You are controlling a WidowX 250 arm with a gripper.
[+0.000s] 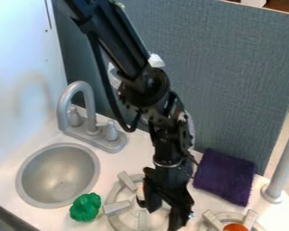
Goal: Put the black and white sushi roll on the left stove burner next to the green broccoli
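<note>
The black gripper (165, 214) hangs over the left stove burner (115, 207), its fingers apart, with nothing visible between them. A small pale, partly orange thing (140, 193) shows just left of the gripper, partly hidden behind it. To the left of that burner, by the sink, sits a bumpy green toy (85, 207). A folded dark purple cloth (224, 177) lies on the counter to the gripper's right, close to the back panel. On the right burner (214, 220), at the bottom edge, is an orange thing (235, 227), cut off by the view.
A round grey sink (58, 176) is at the left, with a grey faucet (90, 118) behind it. A grey post (284, 160) stands at the right edge. The blue-grey panel (231, 76) closes off the back, and a white wall (20, 76) the left.
</note>
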